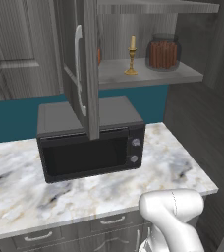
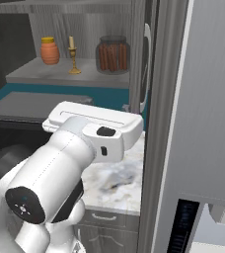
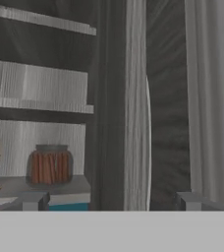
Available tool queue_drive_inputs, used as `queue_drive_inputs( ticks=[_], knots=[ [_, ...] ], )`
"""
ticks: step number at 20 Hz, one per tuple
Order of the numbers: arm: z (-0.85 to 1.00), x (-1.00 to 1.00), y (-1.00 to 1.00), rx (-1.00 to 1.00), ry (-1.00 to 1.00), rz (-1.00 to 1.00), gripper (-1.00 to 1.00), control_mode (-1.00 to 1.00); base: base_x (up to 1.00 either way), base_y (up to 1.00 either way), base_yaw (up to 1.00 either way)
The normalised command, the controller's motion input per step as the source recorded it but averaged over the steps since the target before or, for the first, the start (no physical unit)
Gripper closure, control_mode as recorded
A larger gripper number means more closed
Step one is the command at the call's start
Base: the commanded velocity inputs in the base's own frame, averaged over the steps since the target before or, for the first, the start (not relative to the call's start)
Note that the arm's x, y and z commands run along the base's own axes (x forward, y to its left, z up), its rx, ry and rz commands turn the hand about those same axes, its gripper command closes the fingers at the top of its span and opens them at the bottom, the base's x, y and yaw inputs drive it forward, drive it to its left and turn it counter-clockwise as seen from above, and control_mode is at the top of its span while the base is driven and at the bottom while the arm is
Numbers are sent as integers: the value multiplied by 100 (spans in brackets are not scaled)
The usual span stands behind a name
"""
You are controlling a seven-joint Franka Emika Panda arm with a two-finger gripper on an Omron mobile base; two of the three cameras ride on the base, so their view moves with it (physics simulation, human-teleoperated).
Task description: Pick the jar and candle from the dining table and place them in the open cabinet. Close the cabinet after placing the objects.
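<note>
jar and candle sitting on the cabinet shelf, door standing open

the gripper [image 3: 109, 199] is spreading its two fingertips wide apart at the bottom of the hand view, holding nothing, and facing the edge of an open cabinet door [image 3: 133, 108]. in the base views the white arm [image 2: 70, 163] is rising in front of the marble counter [image 1: 173, 167], where a black microwave [image 1: 92, 147] is sitting below the cabinet [image 1: 148, 74]. another cabinet door [image 1: 82, 64] with a long silver bar handle [image 1: 78, 69] is hanging open over the microwave. on the grey inner shelf the candle [image 1: 131, 56] is standing upright in its brass holder, just beside the jar [image 1: 163, 52] of reddish-brown sticks, apart from it. a small orange bottle [image 2: 50, 50] is standing on the other side of the candle.
</note>
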Motion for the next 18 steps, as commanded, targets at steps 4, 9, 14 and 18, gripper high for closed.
queue_drive_inputs(
  ticks=[4,9,14,18],
  knots=[
    [-29,33,-1,0,0,0,-100,-100,0,0,0],
    [-8,20,-16,0,-1,-1,-100,-100,0,0,0],
    [-1,14,-27,0,-3,-4,-100,-100,0,0,0],
    [-8,22,-12,0,-1,0,-100,-100,0,0,0]
  ],
)
